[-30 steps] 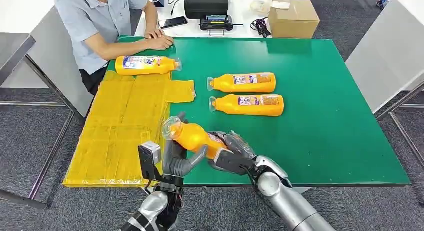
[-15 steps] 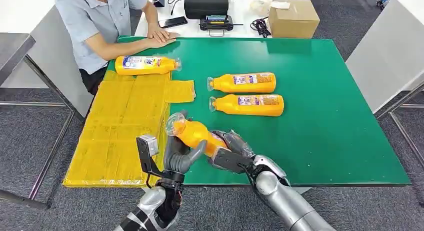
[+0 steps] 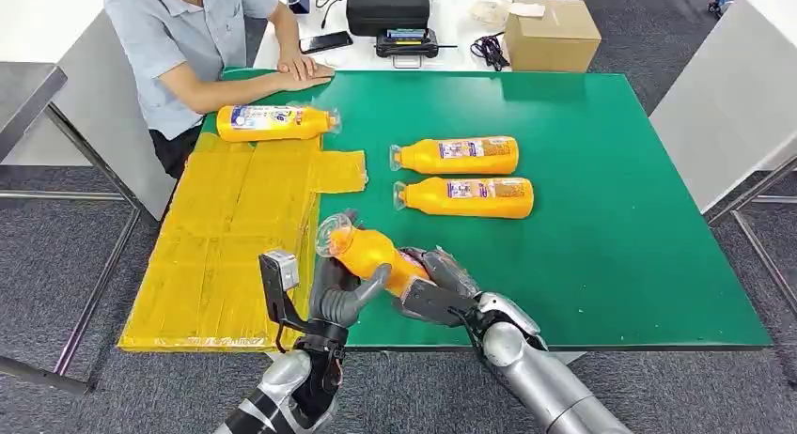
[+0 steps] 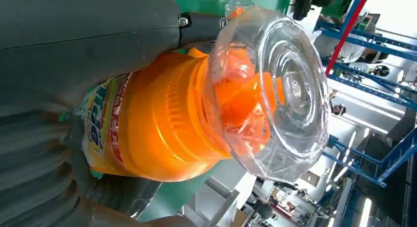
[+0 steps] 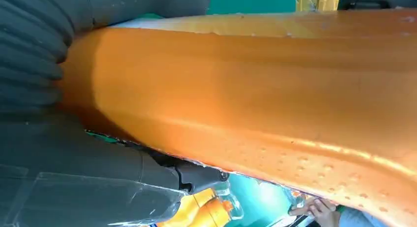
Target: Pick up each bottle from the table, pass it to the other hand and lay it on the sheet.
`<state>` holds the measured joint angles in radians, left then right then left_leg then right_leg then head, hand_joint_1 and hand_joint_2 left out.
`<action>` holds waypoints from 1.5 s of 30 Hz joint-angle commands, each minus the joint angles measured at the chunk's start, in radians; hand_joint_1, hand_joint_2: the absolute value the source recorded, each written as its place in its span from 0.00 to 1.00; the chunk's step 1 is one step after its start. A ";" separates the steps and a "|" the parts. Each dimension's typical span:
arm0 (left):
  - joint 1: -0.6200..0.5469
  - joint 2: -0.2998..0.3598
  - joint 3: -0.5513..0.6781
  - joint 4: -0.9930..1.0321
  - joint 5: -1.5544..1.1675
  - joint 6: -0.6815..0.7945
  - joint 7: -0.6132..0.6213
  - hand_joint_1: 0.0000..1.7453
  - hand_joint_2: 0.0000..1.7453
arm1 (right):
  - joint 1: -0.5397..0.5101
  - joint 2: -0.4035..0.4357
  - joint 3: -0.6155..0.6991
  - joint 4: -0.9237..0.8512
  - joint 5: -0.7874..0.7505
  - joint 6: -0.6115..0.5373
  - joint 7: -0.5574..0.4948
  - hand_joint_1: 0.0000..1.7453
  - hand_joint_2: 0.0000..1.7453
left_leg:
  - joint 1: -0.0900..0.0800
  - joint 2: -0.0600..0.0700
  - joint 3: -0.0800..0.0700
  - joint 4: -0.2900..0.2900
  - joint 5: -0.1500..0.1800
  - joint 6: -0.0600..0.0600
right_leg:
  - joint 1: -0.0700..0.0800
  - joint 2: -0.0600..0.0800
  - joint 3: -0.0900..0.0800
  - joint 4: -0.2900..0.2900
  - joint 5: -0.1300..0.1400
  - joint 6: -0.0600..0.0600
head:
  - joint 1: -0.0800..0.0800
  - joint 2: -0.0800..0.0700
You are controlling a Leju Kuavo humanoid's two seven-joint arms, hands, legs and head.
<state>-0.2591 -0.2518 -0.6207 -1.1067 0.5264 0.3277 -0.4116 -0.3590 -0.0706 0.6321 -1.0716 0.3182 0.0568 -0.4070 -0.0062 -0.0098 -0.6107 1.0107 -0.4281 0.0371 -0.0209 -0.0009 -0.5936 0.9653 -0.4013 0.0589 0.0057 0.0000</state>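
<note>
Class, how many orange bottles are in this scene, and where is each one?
4. One bottle lies at the far edge of the yellow sheet; two lie side by side on the green table, far and near; one is held between both hands.

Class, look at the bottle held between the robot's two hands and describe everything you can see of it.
The held bottle is glossy orange plastic with a printed label and a clear domed cap over an orange nozzle. It is off the table, tilted, cap pointing up toward the yellow sheet. The left hand grips its neck end; the right hand grips its base end.
</note>
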 commanded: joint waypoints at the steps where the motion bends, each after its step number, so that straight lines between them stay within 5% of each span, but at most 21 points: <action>1: -0.035 0.016 -0.020 0.054 0.014 -0.014 0.016 0.00 1.00 | -0.047 0.010 0.009 0.051 0.003 0.000 0.000 0.95 1.00 | 0.000 0.002 0.002 0.000 -0.001 -0.001 | 0.001 0.001 0.002 0.000 0.000 -0.002 | 0.000 0.000; 8: -0.057 0.004 -0.010 0.123 0.035 -0.019 0.022 0.02 1.00 | -0.055 0.021 0.017 0.047 0.007 0.000 -0.003 0.96 1.00 | 0.001 0.003 0.004 0.000 -0.002 -0.002 | 0.001 0.002 0.004 0.000 -0.001 -0.003 | 0.000 0.000; 9: -0.064 0.001 -0.009 0.139 0.036 -0.028 0.015 1.00 1.00 | -0.056 0.020 0.017 0.043 0.007 -0.001 -0.004 0.95 1.00 | 0.001 0.002 0.003 0.000 -0.001 -0.002 | 0.001 0.002 0.003 0.000 -0.001 -0.002 | 0.000 0.000; 19: -0.071 -0.005 0.014 0.162 0.041 -0.051 0.004 1.00 1.00 | -0.067 0.025 0.002 0.028 0.003 -0.008 -0.009 0.93 1.00 | 0.000 0.002 0.001 0.000 -0.001 -0.001 | 0.000 0.001 0.001 0.000 0.000 -0.002 | 0.000 0.000; 27: -0.067 -0.006 0.028 0.151 0.038 -0.035 -0.020 1.00 1.00 | -0.076 0.024 0.001 0.024 0.003 -0.010 -0.008 0.82 1.00 | 0.001 0.003 0.003 0.001 -0.002 -0.002 | 0.001 0.002 0.002 0.001 -0.001 -0.003 | 0.000 0.000; 29: -0.065 -0.004 0.031 0.140 0.036 -0.033 -0.024 1.00 1.00 | -0.076 0.025 0.002 0.025 0.003 -0.010 -0.008 0.75 1.00 | 0.001 0.003 0.004 0.001 -0.002 -0.002 | 0.001 0.002 0.003 0.001 -0.001 -0.003 | 0.000 0.000; 30: -0.063 -0.003 0.033 0.133 0.032 -0.026 -0.027 1.00 1.00 | -0.075 0.025 0.003 0.025 0.003 -0.010 -0.008 0.36 1.00 | 0.001 0.003 0.003 0.001 -0.002 -0.002 | 0.001 0.002 0.002 0.001 -0.001 -0.002 | 0.000 0.000; 31: -0.063 -0.003 0.035 0.130 0.032 -0.023 -0.029 1.00 1.00 | -0.074 0.025 0.003 0.024 0.003 -0.011 -0.008 0.23 1.00 | 0.000 0.002 0.002 0.000 -0.001 -0.001 | 0.000 0.002 0.001 0.000 0.000 -0.002 | 0.000 0.000; 44: -0.063 -0.003 0.035 0.130 0.032 -0.023 -0.029 1.00 1.00 | -0.074 0.025 0.003 0.024 0.003 -0.011 -0.008 0.23 1.00 | 0.000 0.002 0.002 0.000 -0.001 -0.001 | 0.001 0.001 0.001 0.000 0.000 -0.002 | 0.000 0.000; 45: -0.062 -0.002 0.037 0.131 0.028 -0.016 -0.033 1.00 1.00 | -0.073 0.024 0.002 0.024 0.003 -0.011 -0.008 0.00 1.00 | 0.001 0.002 0.003 0.000 -0.001 -0.002 | 0.001 0.002 0.003 0.000 -0.001 -0.002 | 0.000 0.000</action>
<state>-0.2974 -0.2602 -0.5959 -1.0197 0.5577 0.3048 -0.4429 -0.3856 -0.0458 0.6298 -1.0723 0.3216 0.0473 -0.4162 -0.0062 -0.0098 -0.6107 1.0107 -0.4280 0.0371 -0.0210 -0.0009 -0.5934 0.9653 -0.4012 0.0589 0.0057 0.0000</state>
